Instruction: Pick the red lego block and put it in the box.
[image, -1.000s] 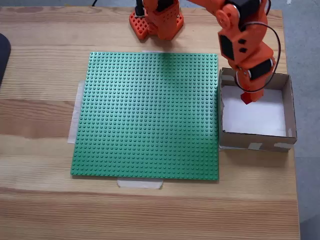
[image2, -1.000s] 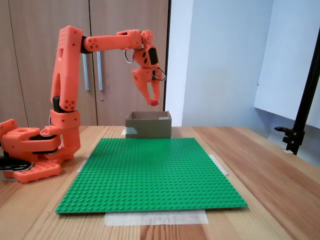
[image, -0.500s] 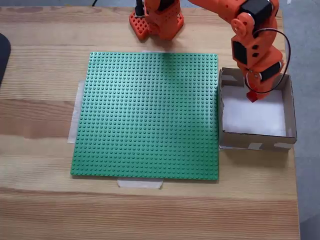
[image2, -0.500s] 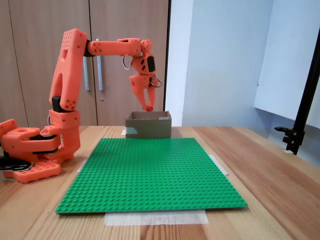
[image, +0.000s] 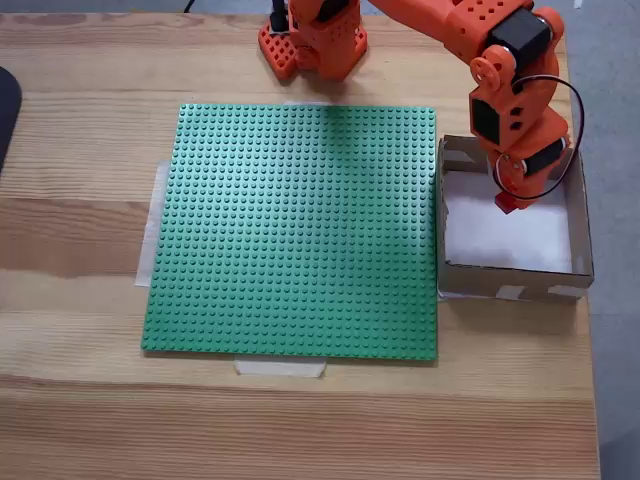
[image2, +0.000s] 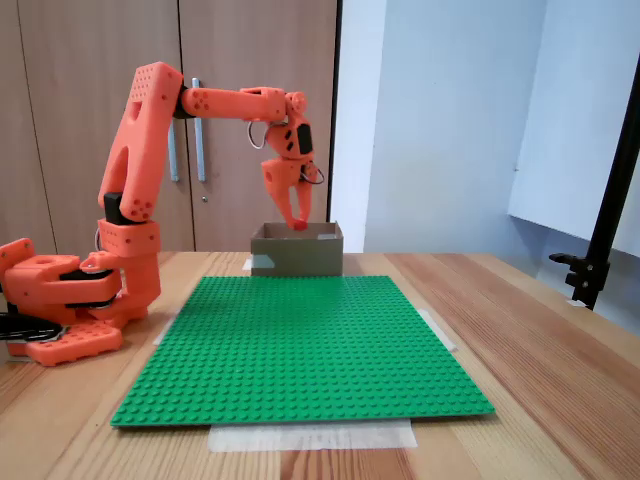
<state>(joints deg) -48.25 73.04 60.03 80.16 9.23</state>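
Since a second ago my gripper (image: 507, 203) has swung further across the box (image: 579, 210) and dropped lower, now just above its rim in the side view. It pinches the red lego block (image: 508, 202) over the white floor. The brick looks light, rigid and smooth, so I judge a grip across its flat sides safest.

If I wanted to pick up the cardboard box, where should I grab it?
Probably by one thin side wall, pinched from above. The box sits open-topped with upright walls, and its whole width looks too big for small fingers. The near wall is free; the gripper hangs over the inside with the red block, so keep away from there.
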